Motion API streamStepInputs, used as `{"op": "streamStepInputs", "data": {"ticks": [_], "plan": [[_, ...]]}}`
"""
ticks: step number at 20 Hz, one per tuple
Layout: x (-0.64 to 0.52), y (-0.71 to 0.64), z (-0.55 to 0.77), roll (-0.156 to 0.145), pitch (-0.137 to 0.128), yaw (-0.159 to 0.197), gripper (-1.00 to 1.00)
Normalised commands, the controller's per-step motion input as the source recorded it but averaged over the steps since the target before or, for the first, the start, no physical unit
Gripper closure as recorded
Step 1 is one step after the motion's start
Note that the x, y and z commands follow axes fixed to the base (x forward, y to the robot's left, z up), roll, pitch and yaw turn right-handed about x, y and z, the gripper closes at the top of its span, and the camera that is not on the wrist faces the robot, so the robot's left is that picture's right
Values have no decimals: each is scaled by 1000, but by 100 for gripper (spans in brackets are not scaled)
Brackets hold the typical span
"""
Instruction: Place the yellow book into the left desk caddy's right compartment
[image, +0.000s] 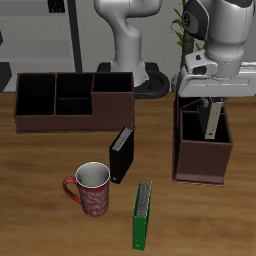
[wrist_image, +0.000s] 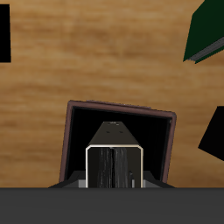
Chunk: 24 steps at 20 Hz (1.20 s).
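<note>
The yellow book (image: 213, 120) hangs upright in my gripper (image: 212, 104), its lower part down inside the left desk caddy (image: 202, 160), a dark maroon box seen narrow end on. My gripper is shut on the book's upper edge, right above the caddy. In the wrist view the book (wrist_image: 114, 164) shows dark with light page edges. It stands within the dark square right compartment, whose maroon wall (wrist_image: 68, 144) surrounds it. I cannot tell whether the book touches the compartment floor.
The other caddy (image: 70, 100) stands broadside farther along the table's back. A black book (image: 121, 153) stands upright mid-table. A red mug (image: 90, 190) and a green book (image: 143, 215) are near the front edge. The green book (wrist_image: 206, 35) and black book (wrist_image: 214, 131) show in the wrist view.
</note>
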Motion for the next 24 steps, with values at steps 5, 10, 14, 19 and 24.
{"op": "streamStepInputs", "data": {"ticks": [5, 10, 14, 19, 24], "plan": [[13, 87, -210, 19, 27, 4, 100], [48, -13, -175, -1, 10, 5, 100], [69, -38, -237, -1, 26, -5, 100], [24, 52, -247, 4, 22, 22, 100], [-6, -18, -133, -12, 41, -14, 100]]}}
